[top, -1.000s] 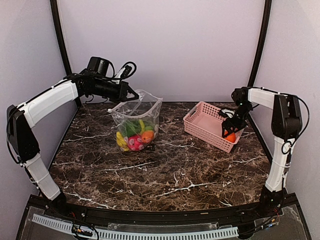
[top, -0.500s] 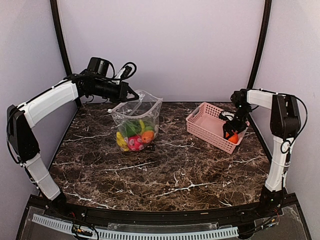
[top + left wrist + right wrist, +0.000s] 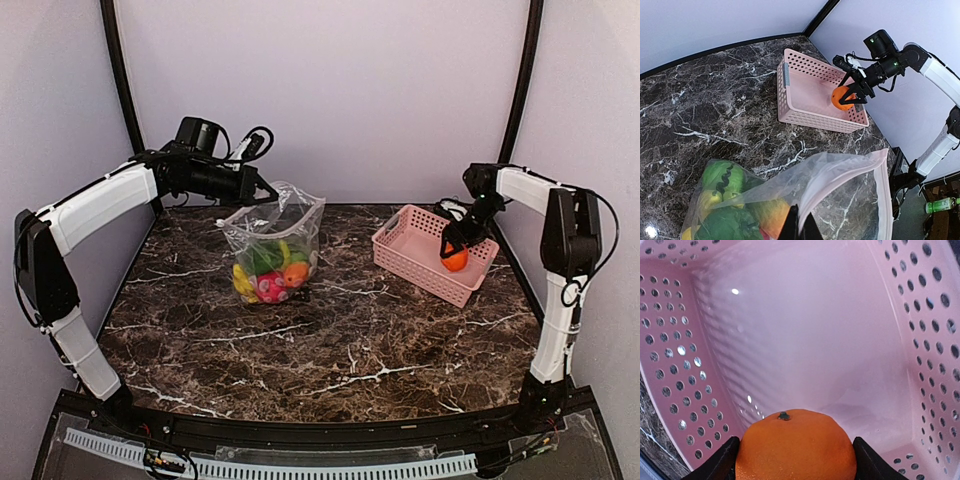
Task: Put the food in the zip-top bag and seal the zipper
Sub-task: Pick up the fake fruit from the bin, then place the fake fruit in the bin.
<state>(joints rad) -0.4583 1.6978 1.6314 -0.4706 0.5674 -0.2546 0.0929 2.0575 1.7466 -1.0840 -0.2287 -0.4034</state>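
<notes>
The clear zip-top bag [image 3: 275, 240] stands open on the marble table, left of centre, with several toy fruits and vegetables [image 3: 268, 273] in its bottom. My left gripper [image 3: 262, 192] is shut on the bag's pinkish zipper strip [image 3: 840, 172] and holds the mouth up. In the left wrist view the gripper [image 3: 799, 226] pinches the strip at the bottom edge, with green and orange food [image 3: 735, 210] below. My right gripper [image 3: 455, 252] is shut on an orange [image 3: 455, 260] and holds it just above the pink basket's floor; the orange [image 3: 796, 446] fills the gap between the fingertips [image 3: 715, 462].
The pink slotted basket [image 3: 405, 250] sits at the back right of the table; its inside [image 3: 805, 330] shows nothing else. Dark frame posts stand at the back corners. The table's near half [image 3: 330, 350] is bare marble.
My right gripper has lifted the orange up and slightly back inside the basket. The basket shifted a little to the right. The left arm and the bag have held still.
</notes>
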